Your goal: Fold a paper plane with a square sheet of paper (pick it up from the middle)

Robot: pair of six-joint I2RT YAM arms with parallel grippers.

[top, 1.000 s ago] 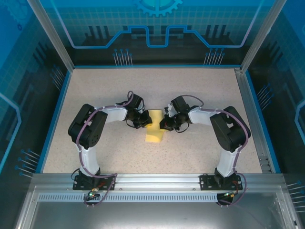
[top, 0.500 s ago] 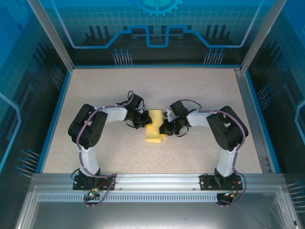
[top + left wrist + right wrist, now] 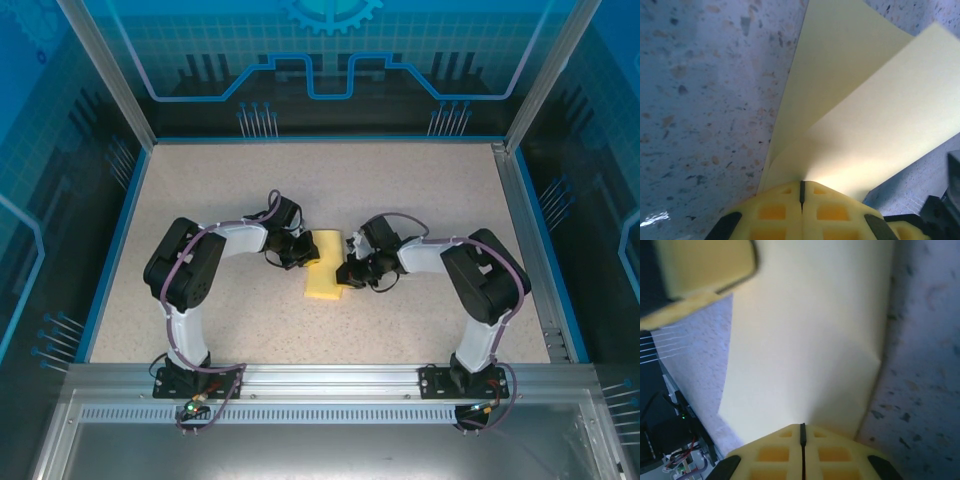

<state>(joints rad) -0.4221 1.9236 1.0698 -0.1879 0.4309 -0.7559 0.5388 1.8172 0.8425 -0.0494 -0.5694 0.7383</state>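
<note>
- thin pale yellow folded paper sheet [image 3: 322, 283] on speckled bench [image 3: 220, 190], between both tools
- left tool [image 3: 801, 186] fully closed, tips touching paper
- right tool [image 3: 802, 429] closed too, tips at paper edge

No text, label, brand, number or sign can be read anywhere in these views.

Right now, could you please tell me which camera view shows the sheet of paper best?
The top external view: the sheet of paper shows nearly its whole folded outline. The left wrist shows two layers parting close up; the right wrist, one cropped face.
</note>
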